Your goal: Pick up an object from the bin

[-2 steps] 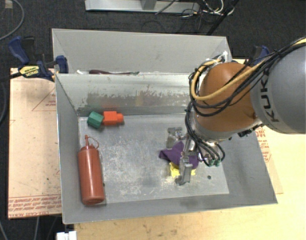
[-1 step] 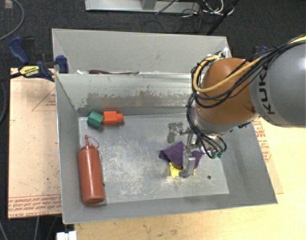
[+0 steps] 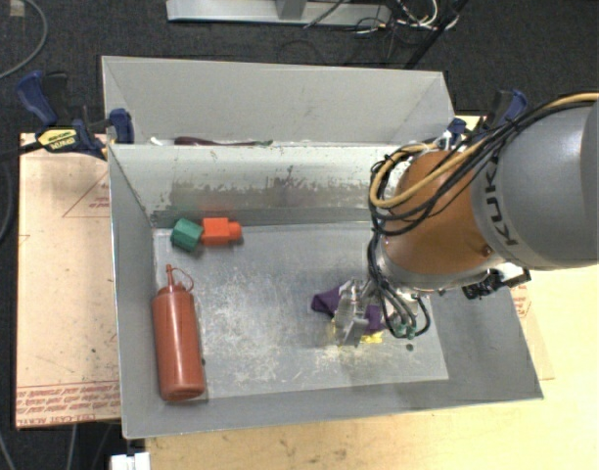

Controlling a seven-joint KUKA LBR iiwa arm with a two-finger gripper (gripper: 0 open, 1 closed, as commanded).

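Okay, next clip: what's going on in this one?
The KUKA arm reaches into the grey bin from the right. Its tool is low over the floor right of centre, right at a small purple thing with a yellow piece beside it. Whether it grips either cannot be told. A red squeeze bottle lies along the left side. A green block and an orange block sit side by side at the back left.

floor point(image 3: 133, 18): dark, maybe carpet | cables point(image 3: 417, 8): loose, far side | stand base point(image 3: 270, 6): grey metal
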